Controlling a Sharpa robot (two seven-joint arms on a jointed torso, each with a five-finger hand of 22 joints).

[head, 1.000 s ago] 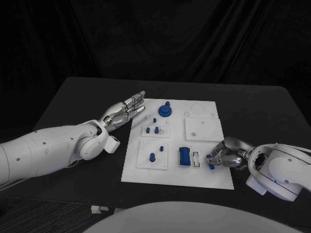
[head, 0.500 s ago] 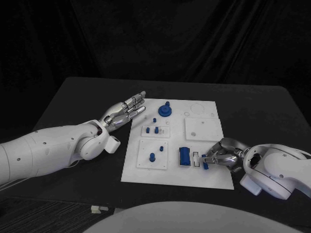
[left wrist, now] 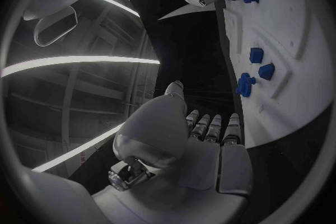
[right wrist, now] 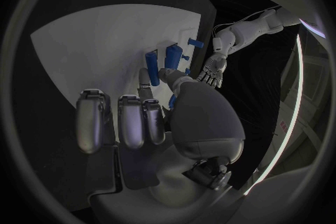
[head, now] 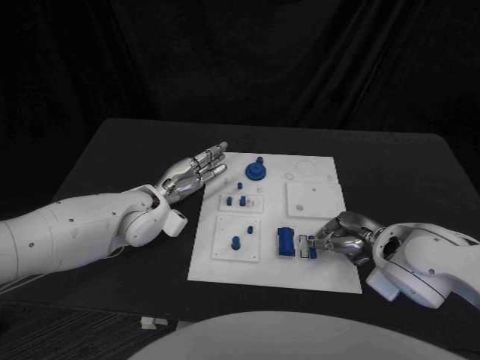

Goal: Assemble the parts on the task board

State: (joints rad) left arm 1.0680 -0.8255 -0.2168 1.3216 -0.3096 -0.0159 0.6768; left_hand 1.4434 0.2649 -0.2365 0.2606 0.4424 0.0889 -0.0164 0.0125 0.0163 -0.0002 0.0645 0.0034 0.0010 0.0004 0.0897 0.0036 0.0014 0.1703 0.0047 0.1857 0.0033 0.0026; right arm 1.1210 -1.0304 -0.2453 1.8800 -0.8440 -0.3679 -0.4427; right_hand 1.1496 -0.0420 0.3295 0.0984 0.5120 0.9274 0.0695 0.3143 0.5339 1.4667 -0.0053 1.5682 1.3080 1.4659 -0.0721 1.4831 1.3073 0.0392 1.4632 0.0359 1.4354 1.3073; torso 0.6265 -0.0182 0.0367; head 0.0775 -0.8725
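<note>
The right hand (head: pixel 343 241) is moving toward the robot's left across the white board (head: pixel 315 272), carrying a small blue part (head: pixel 313 250). The part is now arriving just beside the blue block (head: pixel 286 242).

The head camera looks down from above on the whole tabletop (head: pixel 132 150). Each wrist camera sits close behind its own hand, low over the surface. All three views share the task board (head: pixel 310 266) (left wrist: pixel 308 67) (right wrist: pixel 91 33).

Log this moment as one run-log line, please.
left hand: open, beside board | right hand: holds blue part over board's near right | phase: placing
</note>
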